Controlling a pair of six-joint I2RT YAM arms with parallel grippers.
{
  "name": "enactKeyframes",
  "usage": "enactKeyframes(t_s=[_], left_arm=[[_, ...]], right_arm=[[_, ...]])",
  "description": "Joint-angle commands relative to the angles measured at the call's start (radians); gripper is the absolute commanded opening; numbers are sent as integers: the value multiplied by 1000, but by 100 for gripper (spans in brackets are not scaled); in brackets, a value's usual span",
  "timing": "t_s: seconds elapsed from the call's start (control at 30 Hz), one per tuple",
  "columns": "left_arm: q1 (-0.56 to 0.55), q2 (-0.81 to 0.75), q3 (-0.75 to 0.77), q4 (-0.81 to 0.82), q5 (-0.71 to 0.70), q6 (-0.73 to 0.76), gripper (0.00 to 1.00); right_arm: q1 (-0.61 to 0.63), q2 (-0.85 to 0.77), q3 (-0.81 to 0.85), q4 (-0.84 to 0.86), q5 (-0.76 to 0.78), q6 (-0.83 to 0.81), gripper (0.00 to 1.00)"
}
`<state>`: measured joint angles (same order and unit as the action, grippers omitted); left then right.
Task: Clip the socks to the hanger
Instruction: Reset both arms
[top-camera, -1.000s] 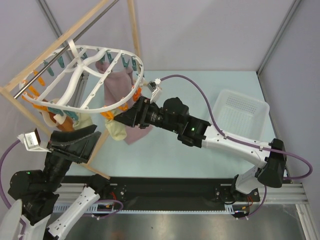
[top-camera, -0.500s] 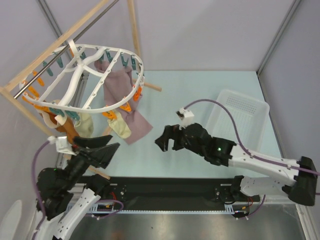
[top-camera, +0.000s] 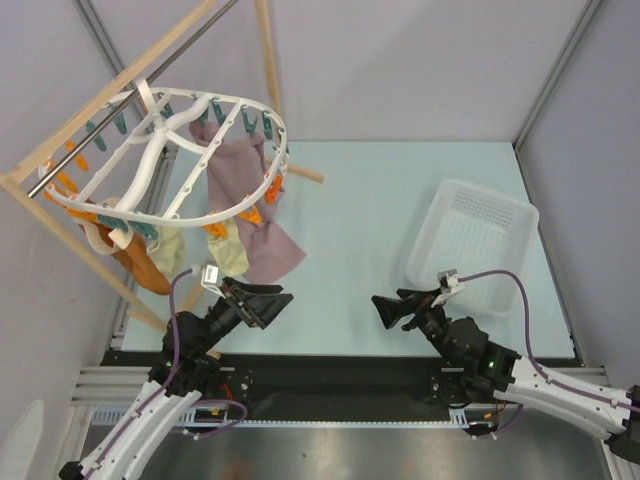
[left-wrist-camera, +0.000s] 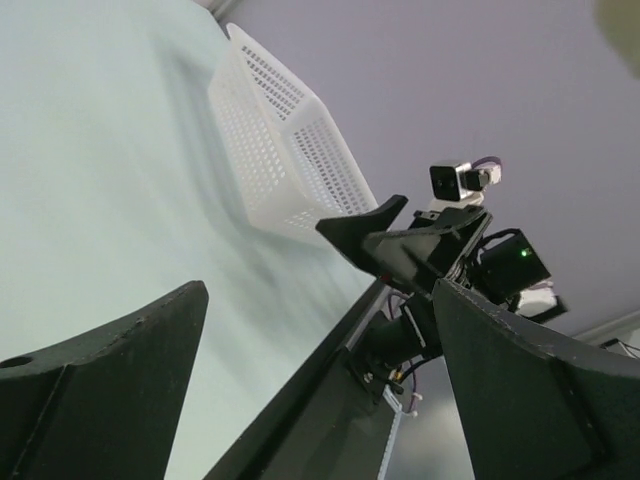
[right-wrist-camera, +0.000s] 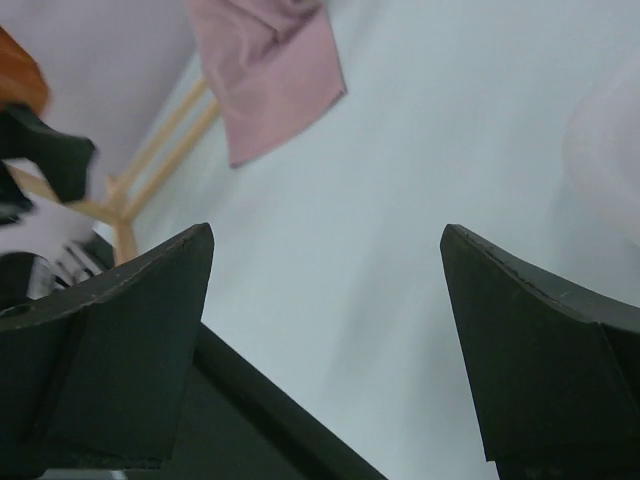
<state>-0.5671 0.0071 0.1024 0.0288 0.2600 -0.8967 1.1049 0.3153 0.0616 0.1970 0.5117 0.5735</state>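
Note:
The hanger, a white oval frame rimmed with teal and orange pegs, hangs from a wooden rack at the upper left. Two pale cream socks dangle from pegs on its near rim. My left gripper is low near the table's front edge, below the socks and apart from them, open and holding nothing. My right gripper faces it from the right, also open and holding nothing. In the left wrist view the wide-open left gripper looks across at the right gripper. The right gripper frames bare table, with a mauve-pink cloth beyond.
A large mauve-pink cloth and an orange-brown cloth also hang from the hanger. A white perforated basket stands at the right. The wooden rack's legs reach the table at the left.
Both arms have pulled back from the hanger down to the near edge of the table. The socks stay hanging from the rim, and both grippers have opened wider.

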Motion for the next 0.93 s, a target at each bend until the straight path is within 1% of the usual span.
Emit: enactKeyframes(t_s=[0.0, 0.03, 0.1, 0.13, 0.2, 0.23, 0.27, 0.33, 0.37, 0.43, 0.57, 0.7, 0.77, 0.9], left_arm=[[-1, -144, -88, 244, 68, -106, 100], [-1, -139, -136, 269, 83, -131, 100], [0, -145, -180, 367, 113, -168, 100], [1, -142, -229, 403, 122, -209, 100], [-1, -145, -289, 476, 128, -270, 100], [-1, -144, -288, 462, 131, -271, 100], [-2, -147, -288, 458, 139, -266, 100], [-1, -144, -290, 477, 151, -269, 100], [-1, -145, -291, 480, 151, -271, 100], [-1, -147, -290, 465, 151, -278, 100], [-2, -145, -287, 431, 156, -274, 100], [-1, -145, -285, 411, 151, -260, 100], [-1, -145, -286, 401, 145, -261, 100], [-2, -145, -287, 411, 159, -268, 100]], right_arm=[[22, -136, -166, 260, 89, 75, 100], [33, -153, -164, 234, 111, 60, 100], [52, -176, -164, 239, 136, 16, 100], [67, -185, -163, 240, 155, 11, 100], [75, -243, -158, 175, 172, 63, 100], [75, -263, -157, 132, 192, 142, 100], [73, -274, -154, 69, 204, 169, 100], [75, -268, -154, 36, 220, 209, 100], [78, -265, -151, -9, 247, 282, 100], [81, -255, -148, -66, 267, 328, 100], [131, -255, -144, -169, 349, 422, 100], [164, -249, -144, -179, 379, 424, 100], [167, -246, -144, -177, 364, 407, 100], [168, -258, -144, -169, 337, 425, 100]])
